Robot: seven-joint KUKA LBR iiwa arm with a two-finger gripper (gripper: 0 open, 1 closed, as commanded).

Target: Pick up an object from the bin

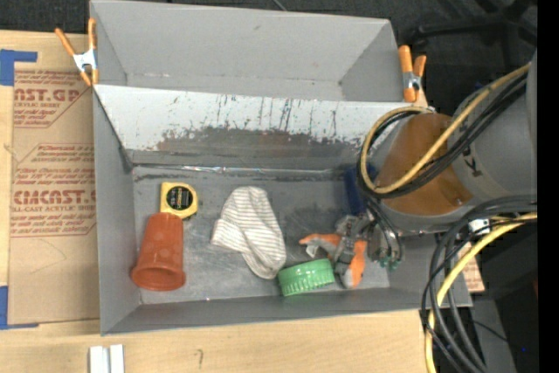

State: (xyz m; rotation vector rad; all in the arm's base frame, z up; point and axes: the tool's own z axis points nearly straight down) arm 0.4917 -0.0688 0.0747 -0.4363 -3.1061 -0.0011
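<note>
Red print on the cardboard sheet (pixel 44 170) left of the bin (pixel 236 13) repeats a brand name cut off at the sheet's edge, its legible part "CAST"; beneath it run smaller lines reading "CELL-CAST ACRYLIC SHEET"; a dark letter "K" stands on the arm's grey casing (pixel 502 144), the rest hidden; the yellow tape measure (pixel 178 199) bears a round label too small to read.

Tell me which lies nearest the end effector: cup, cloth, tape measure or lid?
The green lid at front right, beside the end effector; the striped cloth, orange cup and yellow tape measure lie further left.
</note>
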